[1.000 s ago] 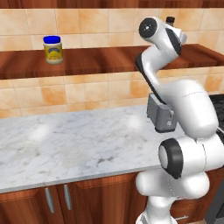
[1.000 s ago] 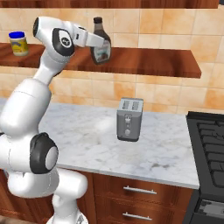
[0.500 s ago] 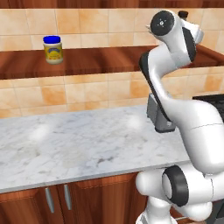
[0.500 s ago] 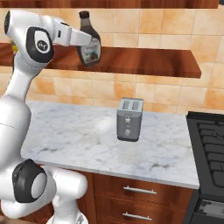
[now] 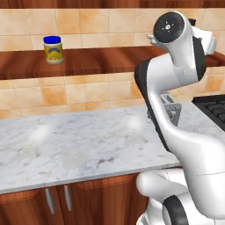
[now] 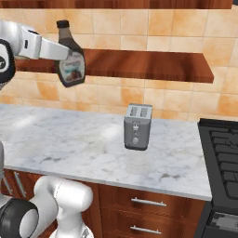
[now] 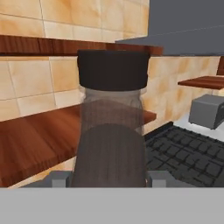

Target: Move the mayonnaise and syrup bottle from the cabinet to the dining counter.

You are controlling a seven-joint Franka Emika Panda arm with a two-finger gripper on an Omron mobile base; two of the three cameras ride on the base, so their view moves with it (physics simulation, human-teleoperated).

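One syrup bottle [image 6: 70,61] hangs in the air in front of the cabinet [image 6: 153,65], lifted clear of its board and tilted a little, its black cap uppermost. It is dark brown with a narrow neck, a broad rounded body and a pale label with a reddish patch. In the hand view the bottle [image 7: 111,131] rises between the two finger tips, the cap at the top and the clouded neck below it. The gripper [image 6: 59,52] is closed on the bottle's body, coming at it from the left of the right base view.

On the cabinet [image 5: 110,61] the mayonnaise [image 5: 53,49] stands upright, well to the left of the arm in the left base view: a squat cream jar with a blue lid and a yellow-and-blue label.

Below the cabinet a marble counter [image 6: 83,139] runs along the tan tiles. A grey toaster [image 6: 137,126] stands on it, lower than the bottle and to its right. A black stove [image 6: 223,153] adjoins the counter's right end.
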